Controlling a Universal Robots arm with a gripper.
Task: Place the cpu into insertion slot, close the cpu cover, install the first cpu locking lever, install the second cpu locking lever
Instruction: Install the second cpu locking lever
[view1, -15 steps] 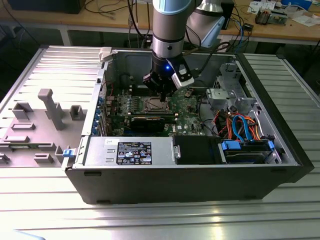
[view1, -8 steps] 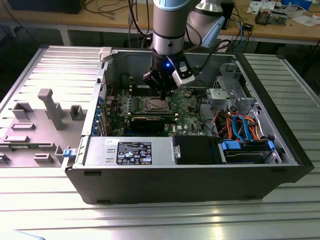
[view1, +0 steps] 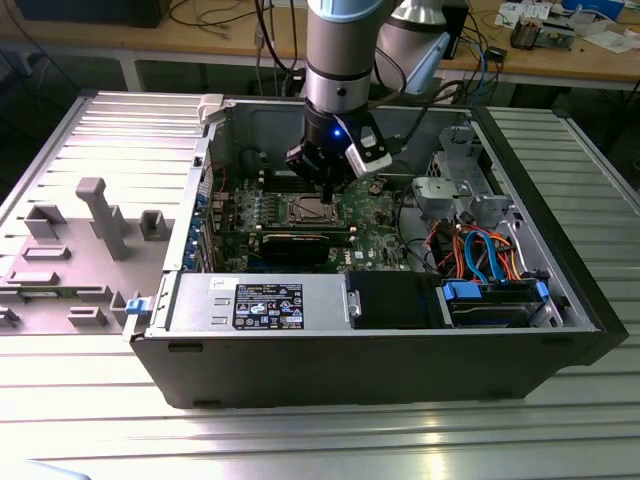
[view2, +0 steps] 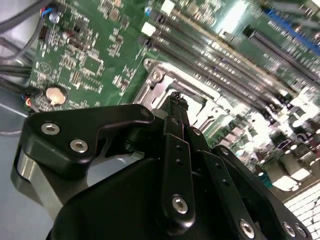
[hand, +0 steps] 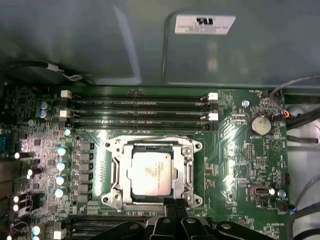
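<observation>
The cpu (hand: 152, 172), a dull silver square, lies flat in the insertion slot (hand: 111, 146) on the green board. The cpu cover (hand: 119, 172), a thin silver frame, lies down around it with the chip showing through its cutout. My gripper (hand: 175, 204) hangs just above the slot's edge nearest the wrist, fingers shut together with nothing between them. In the second wrist view the gripper (view2: 176, 100) points down at the slot's silver rim (view2: 159, 80). In the exterior view the gripper (view1: 327, 190) stands over the slot (view1: 308, 210) inside the open computer case.
Long black memory slots (hand: 140, 107) run beside the socket, and a coin cell (hand: 259, 124) sits further along the board. The case holds a power supply (view1: 260, 300), a drive bay (view1: 495, 300) and coloured cables (view1: 480, 250). Grey plastic fixtures (view1: 100, 215) stand at the exterior view's left.
</observation>
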